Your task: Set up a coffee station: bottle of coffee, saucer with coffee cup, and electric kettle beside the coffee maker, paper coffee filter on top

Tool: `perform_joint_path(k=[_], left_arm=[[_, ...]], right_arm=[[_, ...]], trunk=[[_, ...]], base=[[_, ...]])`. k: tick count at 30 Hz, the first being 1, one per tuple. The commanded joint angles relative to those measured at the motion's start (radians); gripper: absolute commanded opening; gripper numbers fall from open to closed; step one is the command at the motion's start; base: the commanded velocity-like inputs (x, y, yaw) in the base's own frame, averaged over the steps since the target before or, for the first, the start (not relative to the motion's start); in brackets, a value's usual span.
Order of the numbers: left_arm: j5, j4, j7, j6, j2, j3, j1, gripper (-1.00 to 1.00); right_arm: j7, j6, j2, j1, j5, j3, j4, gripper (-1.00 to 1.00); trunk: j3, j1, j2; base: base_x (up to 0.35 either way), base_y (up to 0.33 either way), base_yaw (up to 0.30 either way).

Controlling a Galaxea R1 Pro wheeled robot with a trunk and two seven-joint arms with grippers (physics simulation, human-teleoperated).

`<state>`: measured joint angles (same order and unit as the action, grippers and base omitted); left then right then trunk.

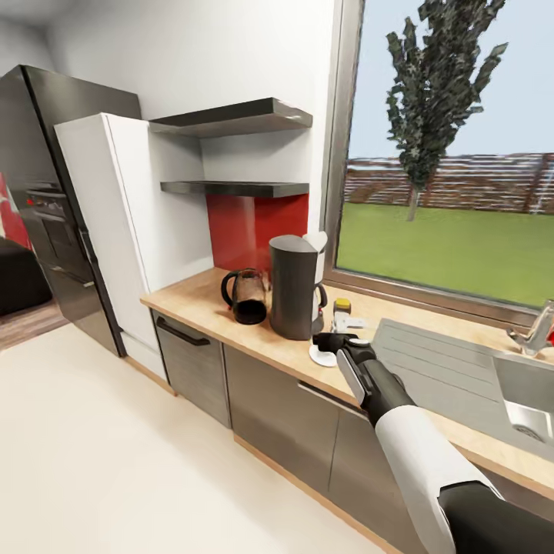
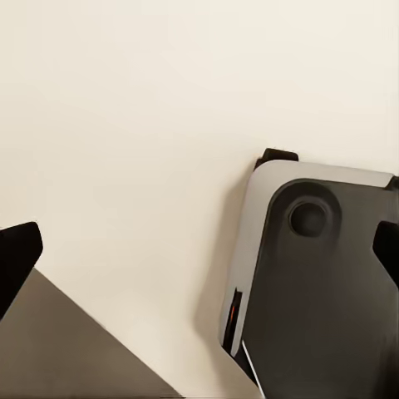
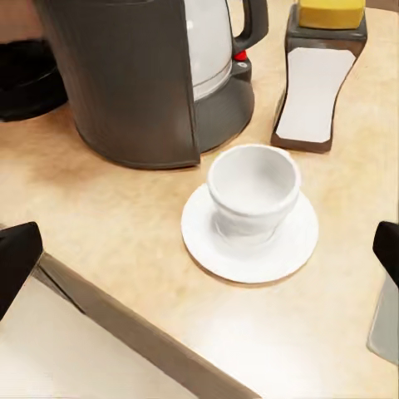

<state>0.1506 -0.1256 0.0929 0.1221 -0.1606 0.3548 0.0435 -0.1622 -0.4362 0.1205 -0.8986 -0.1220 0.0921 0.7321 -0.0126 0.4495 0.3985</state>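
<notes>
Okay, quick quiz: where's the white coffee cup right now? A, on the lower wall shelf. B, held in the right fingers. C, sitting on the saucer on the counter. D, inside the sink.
C: in the right wrist view the coffee cup stands upright on the saucer, on the countertop between the coffee maker and the bottle of coffee, with the right gripper open and clear of it.

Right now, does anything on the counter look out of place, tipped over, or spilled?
Nothing stands out. The coffee cup sits upright on the saucer, beside the coffee maker and the bottle of coffee. The electric kettle stands upright on the coffee maker's other side. No spill shows on the kitchen countertop.
</notes>
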Motion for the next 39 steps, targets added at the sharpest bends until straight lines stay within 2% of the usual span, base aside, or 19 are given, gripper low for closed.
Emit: perform_joint_path(k=[1,39], left_arm=[[0.010,0.001,0.004,0.004,0.000,0.009,0.001,1.00],[0.010,0.001,0.004,0.004,0.001,0.010,0.001,1.00]], right_arm=[[-0.009,-0.004,-0.001,0.000,-0.011,0.004,0.001,1.00],[-0.008,-0.004,0.001,0.000,-0.011,0.005,-0.007,1.00]], trunk=[[-0.001,0.000,0.001],[0.005,0.000,0.001]], base=[[-0.006,0.000,0.275],[0.000,0.000,0.278]])
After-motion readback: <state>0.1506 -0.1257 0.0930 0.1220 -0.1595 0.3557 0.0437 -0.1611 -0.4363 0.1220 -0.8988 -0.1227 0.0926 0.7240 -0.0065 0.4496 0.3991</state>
